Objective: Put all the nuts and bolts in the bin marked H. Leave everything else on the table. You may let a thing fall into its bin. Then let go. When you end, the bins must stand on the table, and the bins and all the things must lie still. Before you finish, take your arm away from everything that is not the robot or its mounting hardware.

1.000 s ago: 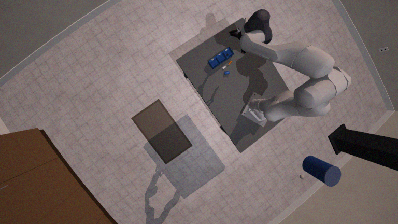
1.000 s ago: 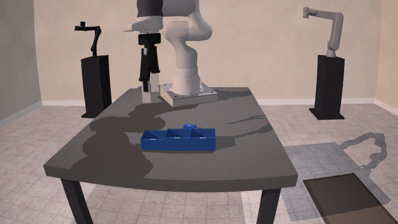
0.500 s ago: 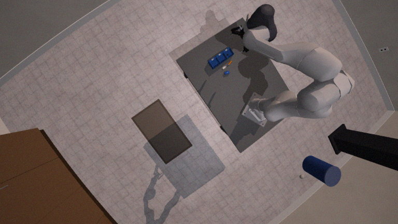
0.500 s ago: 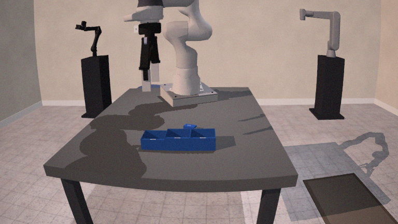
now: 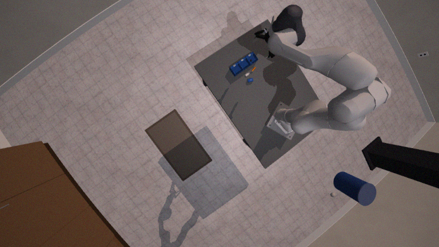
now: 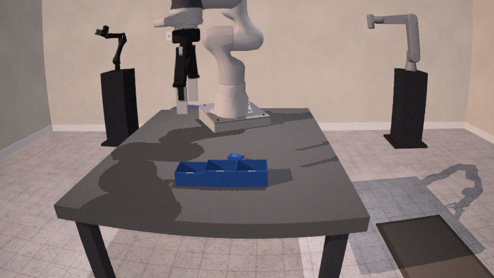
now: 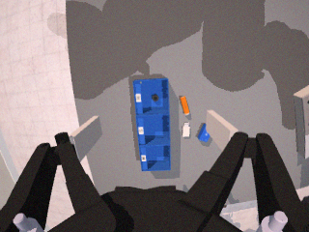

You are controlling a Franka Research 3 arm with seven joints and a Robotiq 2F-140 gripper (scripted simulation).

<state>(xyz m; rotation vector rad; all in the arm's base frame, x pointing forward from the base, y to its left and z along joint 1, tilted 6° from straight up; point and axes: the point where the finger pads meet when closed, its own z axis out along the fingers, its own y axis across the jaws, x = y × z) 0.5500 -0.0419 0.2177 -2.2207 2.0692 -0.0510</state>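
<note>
Three joined blue bins stand on the table; their labels are too small to read. A dark nut-like thing [image 7: 154,98] [image 5: 251,60] lies in the end bin [image 7: 145,109] [image 6: 189,179]. The middle bin [image 7: 161,119] and the other end bin [image 7: 164,164] show nothing inside in the wrist view. Beside the row lie an orange rod-like thing [image 7: 184,105] [image 5: 253,69], a small white thing [image 7: 186,130] [image 5: 247,74] and a blue thing [image 7: 204,132] [image 5: 250,79] [image 6: 235,156]. My gripper [image 7: 153,123] [image 6: 187,100] [image 5: 265,45] is wide open and empty, high above the table.
The robot's base plate [image 5: 289,136] [image 6: 233,125] stands on the table [image 5: 239,115] [image 6: 309,202], on the far side from the bins in the exterior view. Shadows of the arm fall across the table top.
</note>
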